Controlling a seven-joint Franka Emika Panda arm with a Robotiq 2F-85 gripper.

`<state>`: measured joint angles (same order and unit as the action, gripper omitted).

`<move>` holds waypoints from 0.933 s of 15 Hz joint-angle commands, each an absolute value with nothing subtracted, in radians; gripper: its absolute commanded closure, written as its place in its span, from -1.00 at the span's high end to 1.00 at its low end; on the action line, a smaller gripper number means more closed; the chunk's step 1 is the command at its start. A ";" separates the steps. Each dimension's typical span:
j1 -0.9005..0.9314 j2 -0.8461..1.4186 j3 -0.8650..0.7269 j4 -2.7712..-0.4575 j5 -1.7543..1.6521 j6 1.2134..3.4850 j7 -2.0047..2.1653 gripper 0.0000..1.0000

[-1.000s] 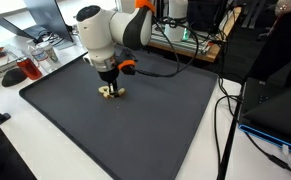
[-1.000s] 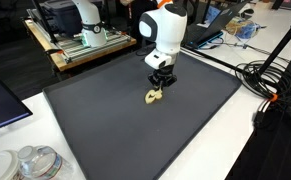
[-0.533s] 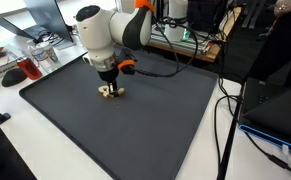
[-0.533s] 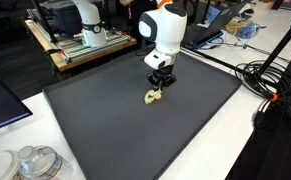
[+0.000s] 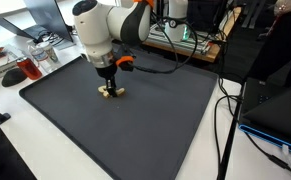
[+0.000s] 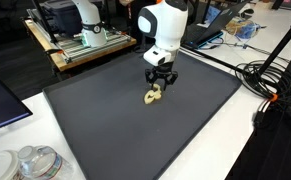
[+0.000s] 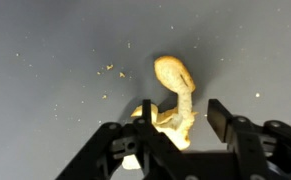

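My black 2-finger gripper (image 7: 182, 118) hovers with its fingers apart just above the pale tan, twisted object (image 7: 173, 80). The object lies directly below me on the dark grey rubber mat (image 5: 165, 110), its long axis crossing the line between my fingers.

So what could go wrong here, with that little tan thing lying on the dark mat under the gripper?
Two risks, probably. The tan piece is small and knobbly, and it lies nearer one finger of the open gripper, so closing might push it aside or catch only an edge. The crumbs scattered on the mat suggest it may be brittle, so a firm squeeze could break it.
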<state>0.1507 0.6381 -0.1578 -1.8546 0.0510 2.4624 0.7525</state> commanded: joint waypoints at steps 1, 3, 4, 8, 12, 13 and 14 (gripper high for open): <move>0.208 0.565 -0.202 -1.905 -0.033 2.421 0.829 0.85; 0.232 0.546 -0.211 -1.906 -0.085 2.391 0.873 1.00; 0.246 0.537 -0.212 -1.903 -0.112 2.370 0.898 1.00; 0.304 0.519 -0.206 -1.881 -0.223 2.298 1.037 1.00; 0.351 0.531 -0.188 -1.837 -0.287 2.213 1.231 1.00; 0.361 0.538 -0.182 -1.822 -0.296 2.192 1.284 1.00; 0.366 0.542 -0.171 -1.812 -0.300 2.171 1.320 1.00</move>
